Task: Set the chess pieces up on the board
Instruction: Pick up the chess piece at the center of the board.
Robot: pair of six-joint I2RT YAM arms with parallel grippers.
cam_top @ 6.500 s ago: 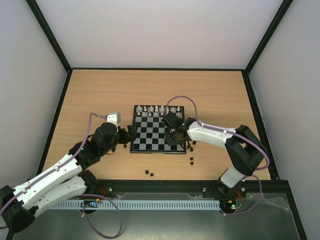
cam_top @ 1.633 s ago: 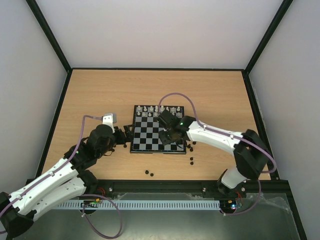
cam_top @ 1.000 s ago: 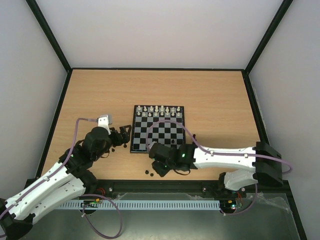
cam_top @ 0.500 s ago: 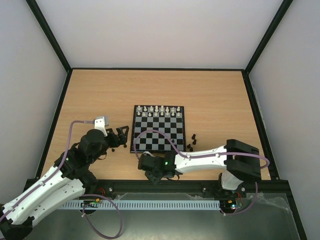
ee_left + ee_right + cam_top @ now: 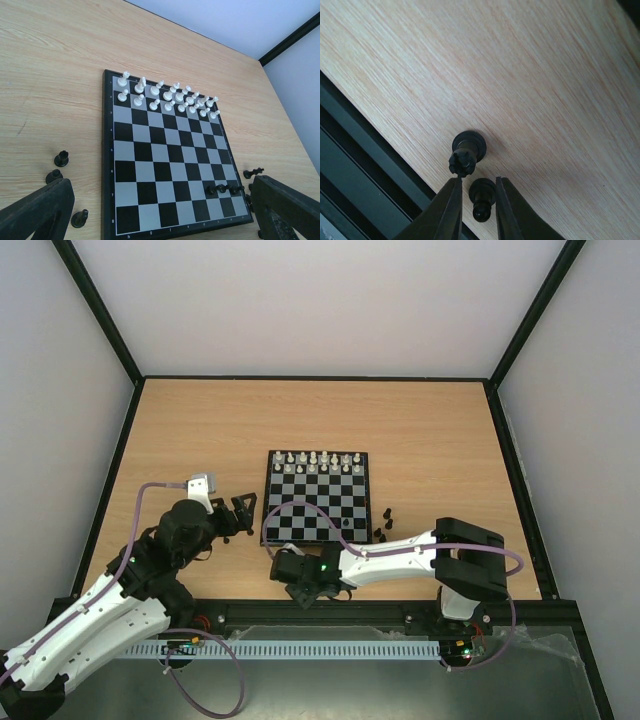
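Note:
The board [image 5: 300,510] lies mid-table, with white chess pieces [image 5: 318,461] filling its two far rows. A few black pieces [image 5: 222,189] stand on its near right rows. My right gripper [image 5: 300,587] is low at the table's front edge. In the right wrist view its slightly open jaws [image 5: 478,181] straddle an upright black pawn [image 5: 481,196], and a taller black piece [image 5: 467,152] stands just beyond the left fingertip. My left gripper [image 5: 242,515] hovers wide open and empty at the board's left edge, above loose black pieces [image 5: 61,159].
More black pieces [image 5: 384,523] lie on the wood right of the board, also seen in the left wrist view [image 5: 253,173]. The table's black front rail [image 5: 365,165] runs right beside the pawn. Black frame posts and white walls enclose the table.
My right arm has swung from over the board's near right squares down to the front edge, over two loose black pieces. My left arm has drawn back a little from the board.

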